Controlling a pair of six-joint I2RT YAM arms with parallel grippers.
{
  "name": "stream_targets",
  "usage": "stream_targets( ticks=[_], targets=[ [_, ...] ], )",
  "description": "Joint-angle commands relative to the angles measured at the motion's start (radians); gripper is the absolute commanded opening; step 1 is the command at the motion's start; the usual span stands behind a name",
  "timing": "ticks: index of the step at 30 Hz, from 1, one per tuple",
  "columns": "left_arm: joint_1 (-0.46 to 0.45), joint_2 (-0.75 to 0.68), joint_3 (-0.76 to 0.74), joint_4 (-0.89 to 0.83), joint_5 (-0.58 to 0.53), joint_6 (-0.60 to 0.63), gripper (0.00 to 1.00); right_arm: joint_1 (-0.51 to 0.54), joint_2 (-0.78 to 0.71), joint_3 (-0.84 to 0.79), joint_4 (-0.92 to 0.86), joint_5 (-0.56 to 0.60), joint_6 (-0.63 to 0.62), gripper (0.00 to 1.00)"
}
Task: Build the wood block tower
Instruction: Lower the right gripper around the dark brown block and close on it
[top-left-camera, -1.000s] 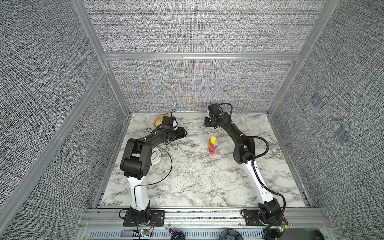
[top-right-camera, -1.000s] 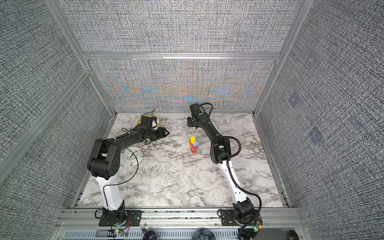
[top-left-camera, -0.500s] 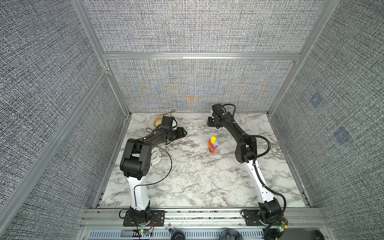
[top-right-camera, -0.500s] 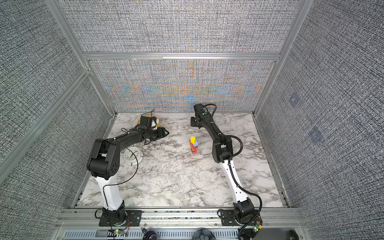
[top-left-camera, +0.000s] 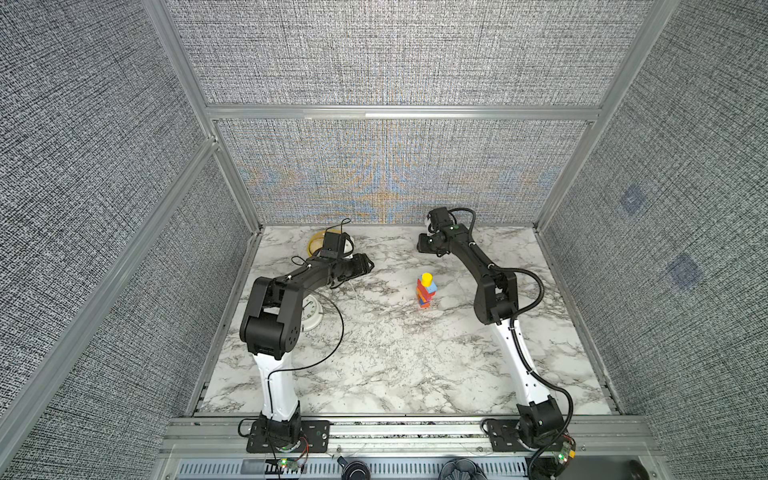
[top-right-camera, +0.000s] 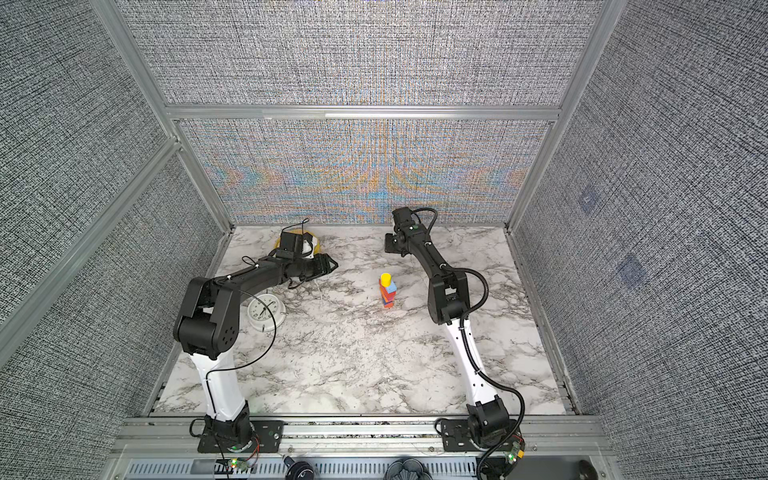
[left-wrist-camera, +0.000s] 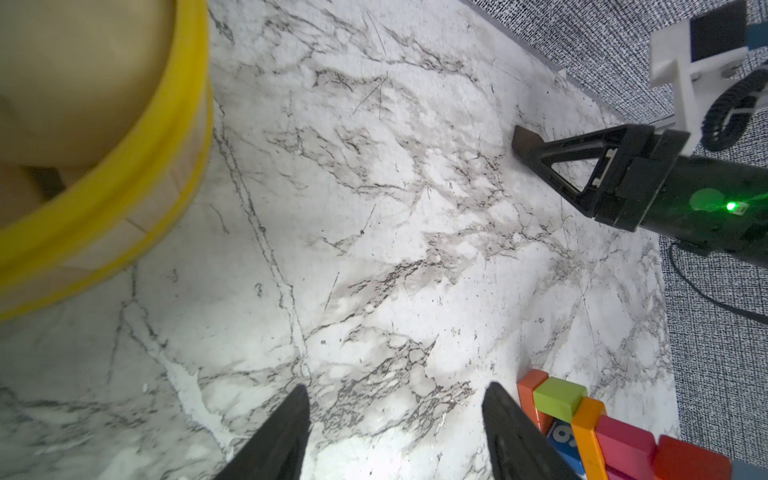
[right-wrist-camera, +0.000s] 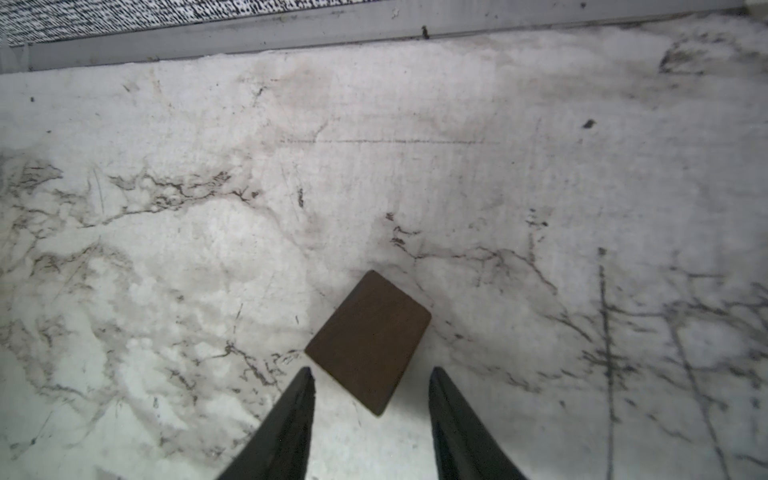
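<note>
The tower (top-left-camera: 426, 291) (top-right-camera: 387, 291) stands upright mid-table, a slim column of orange, red, pink and blue wood blocks with a yellow cylinder on top. Its lower blocks (left-wrist-camera: 582, 424) show in the left wrist view. A dark brown block (right-wrist-camera: 370, 340) lies flat on the marble near the back wall. My right gripper (right-wrist-camera: 371, 374) (top-left-camera: 424, 243) is open, and only the block's near corner sits between the fingertips, untouched. My left gripper (left-wrist-camera: 395, 399) (top-left-camera: 368, 264) hangs open and empty left of the tower.
A round yellow basket (top-left-camera: 318, 243) (left-wrist-camera: 166, 166) with buns stands at the back left behind the left wrist. A white clock (top-left-camera: 309, 309) (top-right-camera: 266, 309) lies beside the left arm's elbow. The back wall rail (right-wrist-camera: 374, 29) runs close beyond the brown block.
The right gripper has shifted a little to the right at the back of the table. The left arm and the tower have not moved.
</note>
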Motion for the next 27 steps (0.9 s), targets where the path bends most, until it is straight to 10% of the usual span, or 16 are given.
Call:
stream_targets(
  ticks=[1,15,27],
  targets=[
    [0.003,0.0,0.001,0.024,0.016,-0.005,0.67,0.001,-0.042,-0.046,0.083,-0.031,-0.048,0.59],
    [0.003,0.006,0.02,0.031,0.029,-0.03,0.67,-0.036,-0.004,-0.034,0.185,-0.204,0.05,0.65],
    [0.005,0.006,-0.01,0.066,0.046,-0.055,0.66,0.004,0.058,0.053,0.13,-0.086,0.204,0.64]
  ],
)
